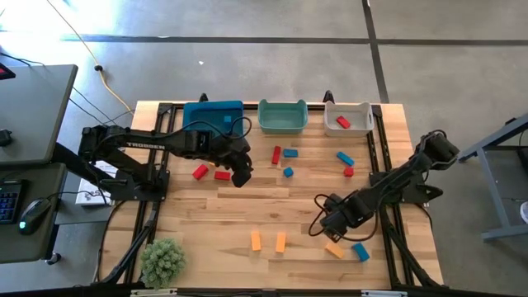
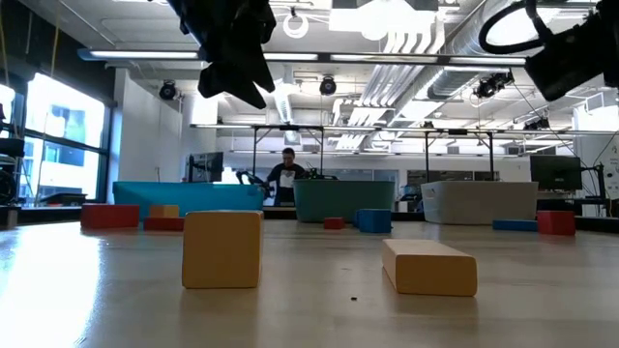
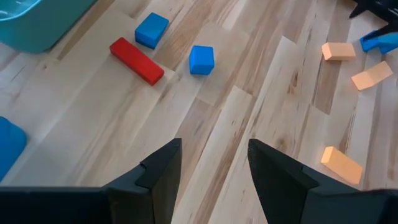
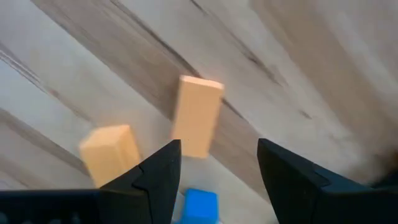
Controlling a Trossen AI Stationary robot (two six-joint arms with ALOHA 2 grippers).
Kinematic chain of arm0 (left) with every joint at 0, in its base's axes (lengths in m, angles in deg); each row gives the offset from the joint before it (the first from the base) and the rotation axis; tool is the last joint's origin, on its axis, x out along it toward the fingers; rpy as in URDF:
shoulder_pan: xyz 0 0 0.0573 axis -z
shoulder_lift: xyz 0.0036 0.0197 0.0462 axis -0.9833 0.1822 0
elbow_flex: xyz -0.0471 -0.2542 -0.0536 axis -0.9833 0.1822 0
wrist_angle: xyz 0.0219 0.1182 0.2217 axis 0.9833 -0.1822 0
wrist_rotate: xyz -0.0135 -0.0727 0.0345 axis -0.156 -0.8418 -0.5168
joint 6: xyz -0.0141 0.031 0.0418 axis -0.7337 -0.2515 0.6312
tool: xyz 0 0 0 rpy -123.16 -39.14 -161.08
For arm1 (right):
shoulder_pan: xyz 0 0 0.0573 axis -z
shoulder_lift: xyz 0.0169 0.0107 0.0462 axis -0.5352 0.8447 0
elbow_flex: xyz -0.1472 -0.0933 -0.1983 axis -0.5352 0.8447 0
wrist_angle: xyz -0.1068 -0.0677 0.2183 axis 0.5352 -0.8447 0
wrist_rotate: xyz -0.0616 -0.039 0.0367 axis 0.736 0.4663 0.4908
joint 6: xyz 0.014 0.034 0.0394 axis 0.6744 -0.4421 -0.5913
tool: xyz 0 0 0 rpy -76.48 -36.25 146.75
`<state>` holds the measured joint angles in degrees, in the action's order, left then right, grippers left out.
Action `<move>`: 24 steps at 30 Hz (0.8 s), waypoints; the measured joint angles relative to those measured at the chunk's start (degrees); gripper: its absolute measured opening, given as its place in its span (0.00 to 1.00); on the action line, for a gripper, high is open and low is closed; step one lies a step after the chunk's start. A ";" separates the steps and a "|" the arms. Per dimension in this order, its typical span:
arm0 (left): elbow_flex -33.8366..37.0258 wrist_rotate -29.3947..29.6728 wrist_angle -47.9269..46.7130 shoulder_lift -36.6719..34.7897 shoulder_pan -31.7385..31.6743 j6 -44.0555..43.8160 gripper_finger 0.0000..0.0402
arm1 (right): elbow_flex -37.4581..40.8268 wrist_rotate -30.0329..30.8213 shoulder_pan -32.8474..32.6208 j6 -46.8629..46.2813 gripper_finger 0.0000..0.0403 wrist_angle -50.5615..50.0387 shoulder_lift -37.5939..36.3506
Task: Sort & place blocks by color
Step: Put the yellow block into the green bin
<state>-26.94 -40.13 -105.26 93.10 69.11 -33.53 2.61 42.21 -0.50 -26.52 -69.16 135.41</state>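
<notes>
Both grippers stand open and empty. The left gripper (image 1: 242,176) hangs above the worktop (image 1: 206,214) near its far left bins, beside two red blocks (image 1: 210,172). The right gripper (image 1: 328,223) sits low near the front right corner, over an orange block (image 1: 333,249) that lies just beside a blue block (image 1: 360,252). Risk: a descent there may nudge the blue neighbour or catch both pieces, since they lie close together. Blocks remain scattered across the worktop; one red block (image 1: 343,122) lies in the white bin (image 1: 356,110).

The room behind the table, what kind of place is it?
Probably a robotics lab or workshop: exposed ceiling ducts, more frame rigs farther back with a person at one, and a desk with keyboard and mouse beside the table.
</notes>
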 joint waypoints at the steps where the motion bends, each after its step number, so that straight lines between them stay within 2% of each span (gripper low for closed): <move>1: 0.00 0.00 0.00 0.00 -0.01 0.00 0.43 | 0.54 0.01 -0.13 -0.58 0.50 1.50 0.03; 4: 0.00 -0.01 0.01 0.00 0.00 0.00 0.43 | 2.47 -0.03 -0.62 -2.77 0.50 6.75 0.10; 12: 0.00 -0.01 0.01 0.00 -0.02 0.00 0.43 | 5.83 0.30 -2.13 -6.64 0.50 9.53 0.16; 17: 0.00 0.00 0.02 0.02 -0.02 0.00 0.43 | 8.08 0.31 -2.17 -7.53 0.50 16.06 0.24; 24: 0.00 0.00 0.02 0.02 -0.02 0.00 0.43 | 8.38 0.23 -2.17 -7.41 0.50 16.54 2.91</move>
<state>-26.94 -40.13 -105.24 93.12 69.09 -33.53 10.98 42.44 -2.67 -33.94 -52.61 138.32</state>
